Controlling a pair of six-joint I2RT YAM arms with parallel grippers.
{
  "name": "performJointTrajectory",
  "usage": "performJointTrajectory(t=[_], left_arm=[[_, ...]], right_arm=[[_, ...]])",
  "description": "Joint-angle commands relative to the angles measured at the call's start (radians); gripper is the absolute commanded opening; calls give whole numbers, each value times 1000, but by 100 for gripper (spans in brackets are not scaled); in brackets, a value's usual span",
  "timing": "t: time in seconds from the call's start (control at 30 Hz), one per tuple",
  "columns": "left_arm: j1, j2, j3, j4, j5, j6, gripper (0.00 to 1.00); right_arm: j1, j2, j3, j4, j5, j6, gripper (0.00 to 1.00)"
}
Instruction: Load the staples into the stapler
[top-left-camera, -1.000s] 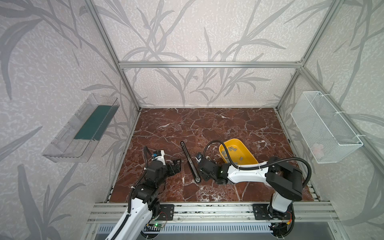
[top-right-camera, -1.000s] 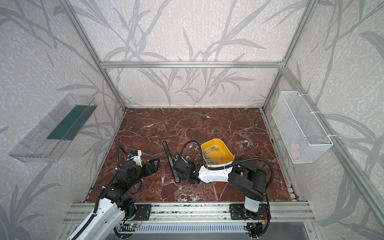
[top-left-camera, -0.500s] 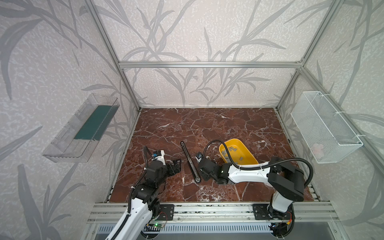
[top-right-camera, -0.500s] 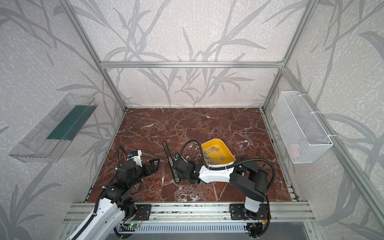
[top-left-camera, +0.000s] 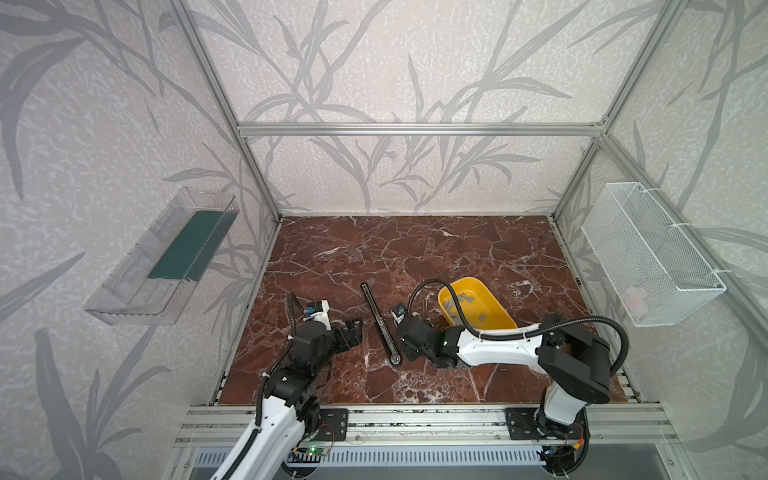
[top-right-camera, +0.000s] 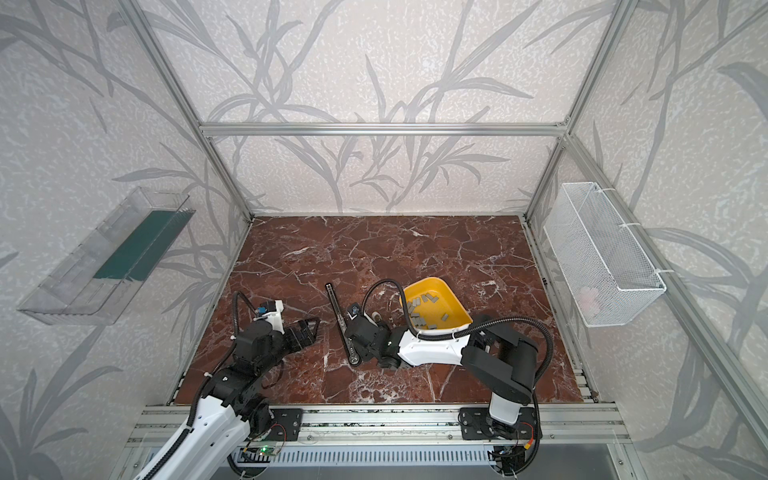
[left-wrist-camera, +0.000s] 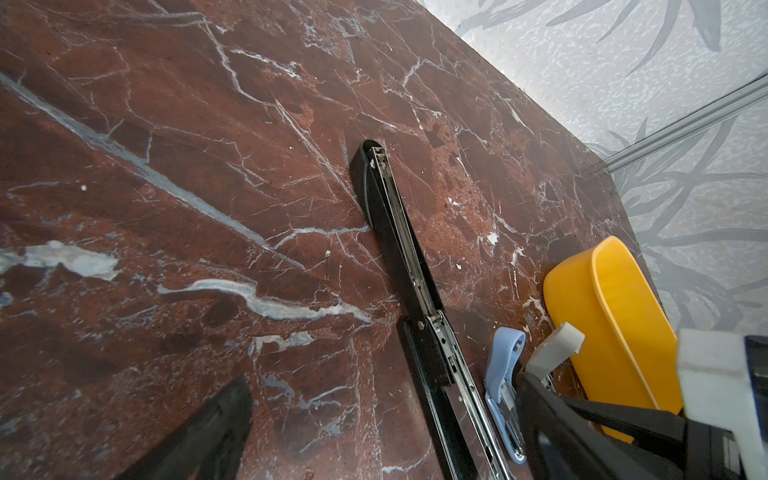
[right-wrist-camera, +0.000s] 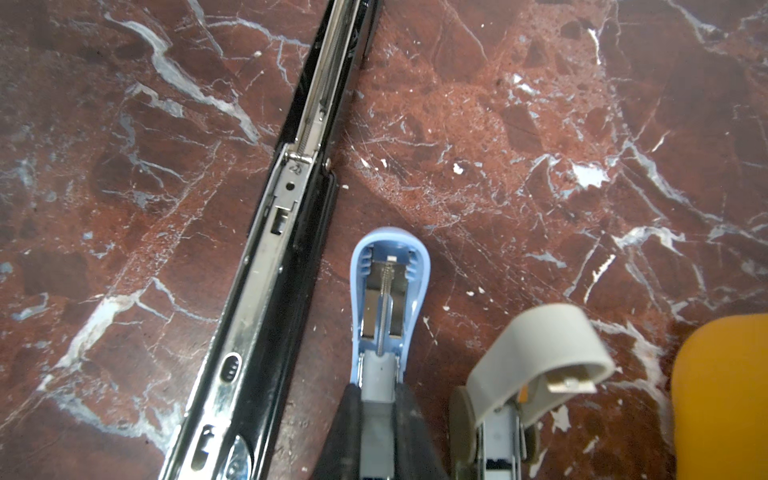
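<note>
A: Where are the staples (top-right-camera: 424, 316) lying?

B: Loose in the yellow tray (top-left-camera: 492, 303), toward the bench's right edge. The right jaws are pinching the opened blue stapler (right-wrist-camera: 388, 291). The left jaws are hanging spread toward the left edge.

A: What's worrying you?

B: It's sitting just between the grey stapler (right-wrist-camera: 536, 357) and the long black stapler (top-left-camera: 380, 322), so swinging it could be knocking either askew.

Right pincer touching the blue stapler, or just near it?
Touching. Right wrist view: the right pincer has its black fingers pressed on both sides of the blue stapler, no gap.
</note>
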Motion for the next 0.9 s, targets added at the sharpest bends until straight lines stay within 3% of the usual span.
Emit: performJointTrajectory(t=[0.0,0.67,0.87], left_arm=[[-1,-9,3,9,-11,-4,99],[-1,-11,3,7,-10,-4,100],[-1,-10,2,9,-12,-5,99]], right_arm=[[-4,11,19,-18,4,13,5],[-5,17,35,-47,14,17,4],[-3,-55,15,-67,46,103,2]])
